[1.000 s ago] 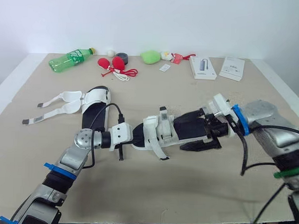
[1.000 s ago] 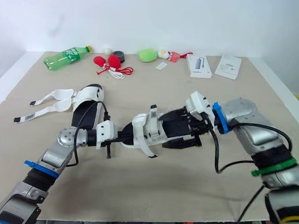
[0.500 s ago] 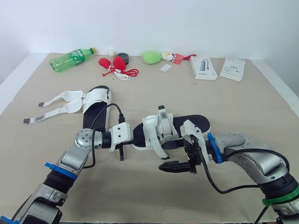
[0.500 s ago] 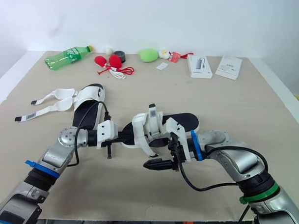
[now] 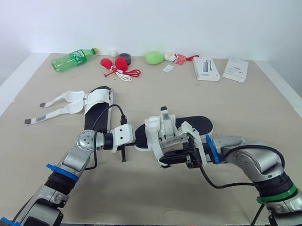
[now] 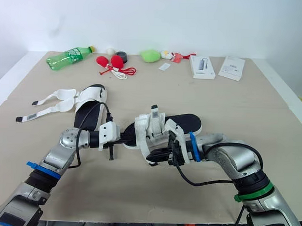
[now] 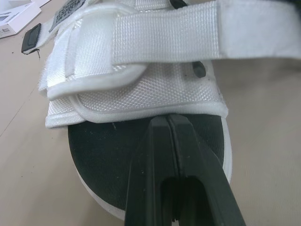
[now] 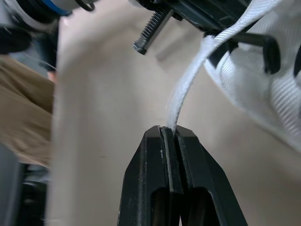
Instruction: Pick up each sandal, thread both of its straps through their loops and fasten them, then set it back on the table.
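Observation:
A black-soled sandal (image 5: pixel 193 124) with a white upper (image 5: pixel 160 132) lies mid-table. My left gripper (image 5: pixel 136 141) is shut, its tips resting on the black insole (image 7: pixel 108 155) at one end, just short of the upper. On the sandal's near side, my right gripper (image 5: pixel 165 158) is shut on the end of a loose white strap (image 8: pixel 188 84), pinched between the fingertips (image 8: pixel 155 141). A second sandal (image 5: pixel 97 111) lies to the left, its two straps (image 5: pixel 57 102) spread open on the table.
Along the far edge lie a green bottle (image 5: pixel 72 58), red objects with a cord (image 5: pixel 117 65), a dark roll (image 5: pixel 124 56), a green soft thing (image 5: pixel 153 57) and two white boxes (image 5: pixel 206 68) (image 5: pixel 235 69). Bare table surface (image 5: pixel 138 192) lies in front of the arms.
My right gripper left the sandal's heel end, swung round to the near side and closed on the loose strap. The sandal now lies flat. The left arm has stayed put.

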Available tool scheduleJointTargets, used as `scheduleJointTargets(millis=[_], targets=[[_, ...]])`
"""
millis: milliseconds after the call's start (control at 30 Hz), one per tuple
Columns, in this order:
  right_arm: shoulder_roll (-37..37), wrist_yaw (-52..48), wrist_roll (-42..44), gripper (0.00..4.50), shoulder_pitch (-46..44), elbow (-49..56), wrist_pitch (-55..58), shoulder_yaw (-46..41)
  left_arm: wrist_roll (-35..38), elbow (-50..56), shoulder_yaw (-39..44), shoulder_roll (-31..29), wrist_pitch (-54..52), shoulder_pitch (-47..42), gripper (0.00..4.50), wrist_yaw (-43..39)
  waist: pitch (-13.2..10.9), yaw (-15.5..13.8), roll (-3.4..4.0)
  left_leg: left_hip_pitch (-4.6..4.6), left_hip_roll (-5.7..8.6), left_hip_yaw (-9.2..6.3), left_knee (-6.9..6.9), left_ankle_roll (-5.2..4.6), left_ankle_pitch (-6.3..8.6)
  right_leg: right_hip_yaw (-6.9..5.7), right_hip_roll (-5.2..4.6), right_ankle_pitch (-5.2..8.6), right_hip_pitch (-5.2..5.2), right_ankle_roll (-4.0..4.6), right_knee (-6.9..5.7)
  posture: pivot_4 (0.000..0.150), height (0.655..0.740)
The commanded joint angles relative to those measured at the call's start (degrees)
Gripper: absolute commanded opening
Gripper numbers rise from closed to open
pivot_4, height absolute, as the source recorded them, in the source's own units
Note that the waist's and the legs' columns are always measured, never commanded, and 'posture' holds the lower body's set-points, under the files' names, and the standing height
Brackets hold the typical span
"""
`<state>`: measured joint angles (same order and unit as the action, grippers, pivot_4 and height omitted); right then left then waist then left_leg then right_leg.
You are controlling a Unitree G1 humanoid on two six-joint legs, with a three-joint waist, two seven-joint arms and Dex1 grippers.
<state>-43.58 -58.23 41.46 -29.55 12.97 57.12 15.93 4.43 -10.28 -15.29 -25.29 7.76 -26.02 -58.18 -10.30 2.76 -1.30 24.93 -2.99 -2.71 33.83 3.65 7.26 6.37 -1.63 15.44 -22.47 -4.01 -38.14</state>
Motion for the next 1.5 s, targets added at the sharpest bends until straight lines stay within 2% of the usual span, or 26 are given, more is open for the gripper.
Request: scheduleJointTargets(millis=[33,167,333,467,900,1500], targets=[[5.1,2.2,13.7,0.22,-13.8,-7.5,17.8,-11.0,-1.1,-1.9,-0.9,0.1,0.0,-0.2,0.0,-0.2,0.0,0.1,0.01,0.03,0.0,0.0,0.06,0.0,0.0,0.0,0.01,-0.06,-0.02,0.01,0.0,0.15,0.74],[11.7,8.1,10.3,0.22,-27.5,-22.8,21.4,-13.5,-1.1,-2.8,-1.2,0.8,0.4,-0.9,0.0,-0.1,0.0,0.2,-0.01,0.1,-0.03,-0.01,0.24,-0.04,-0.02,0.01,0.03,-0.31,-0.11,0.04,0.0,0.15,0.74],[16.1,11.3,4.5,0.22,-33.1,-33.3,21.9,-11.7,-1.3,-3.0,-1.5,1.7,0.7,-1.1,0.0,0.1,0.0,-0.2,-0.08,0.26,-0.03,-0.03,0.24,-0.04,-0.02,-0.01,0.04,-0.25,-0.2,0.01,0.01,0.15,0.74],[15.8,10.5,2.8,0.22,-32.2,-33.9,25.2,-9.5,-1.5,-2.3,-1.5,1.7,0.7,-0.3,0.0,0.3,0.0,-0.3,-0.06,0.76,0.02,-0.05,0.23,-0.04,-0.02,-0.01,0.01,-0.41,-0.64,-0.31,-0.01,0.15,0.74],[16.5,12.3,4.6,0.22,-28.5,-29.6,35.2,-12.5,-2.0,-1.0,-1.9,1.3,0.2,1.0,0.0,0.6,0.0,0.0,-0.06,0.75,-0.01,-0.09,0.23,-0.04,-0.03,-0.02,0.06,-0.4,-0.65,-0.34,-0.01,0.15,0.74],[15.7,28.5,19.0,0.22,-26.8,-38.4,35.4,-17.1,-3.1,-0.8,-2.8,1.6,0.6,1.8,0.0,1.1,0.0,0.0,-0.06,0.75,-0.01,-0.09,0.23,-0.05,-0.03,-0.02,0.06,-0.4,-0.64,-0.35,-0.01,0.15,0.74]])
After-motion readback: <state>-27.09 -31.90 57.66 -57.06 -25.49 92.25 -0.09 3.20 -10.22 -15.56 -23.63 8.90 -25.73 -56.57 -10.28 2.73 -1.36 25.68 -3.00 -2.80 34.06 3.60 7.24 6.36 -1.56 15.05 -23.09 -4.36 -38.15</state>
